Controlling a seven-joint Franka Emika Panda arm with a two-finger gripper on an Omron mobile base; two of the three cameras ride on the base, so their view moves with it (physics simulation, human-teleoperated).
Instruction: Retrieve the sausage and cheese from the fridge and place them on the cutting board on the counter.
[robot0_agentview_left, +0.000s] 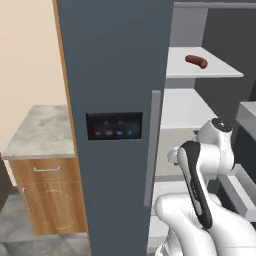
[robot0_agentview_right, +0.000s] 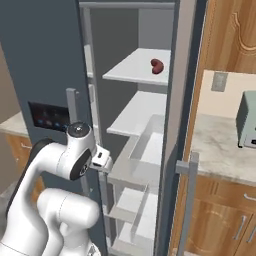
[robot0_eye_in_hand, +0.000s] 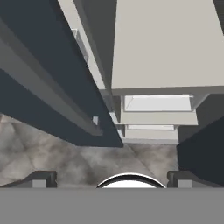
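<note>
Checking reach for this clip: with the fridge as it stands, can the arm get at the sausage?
Probably yes. The sausage lies alone on an upper white shelf with the right fridge door open; the arm is low, so it must rise.

Both base views face the open fridge (robot0_agentview_left: 115, 75) closely from either side; the hand view looks down its shelves.

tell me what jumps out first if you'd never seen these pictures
The tall slate-grey fridge stands with both doors open, baring its white shelves. On an upper shelf lies the reddish-brown sausage, alone. Below it the white arm is folded in front of the opening, and the hand view shows its gripper open, looking down at the floor.
</note>
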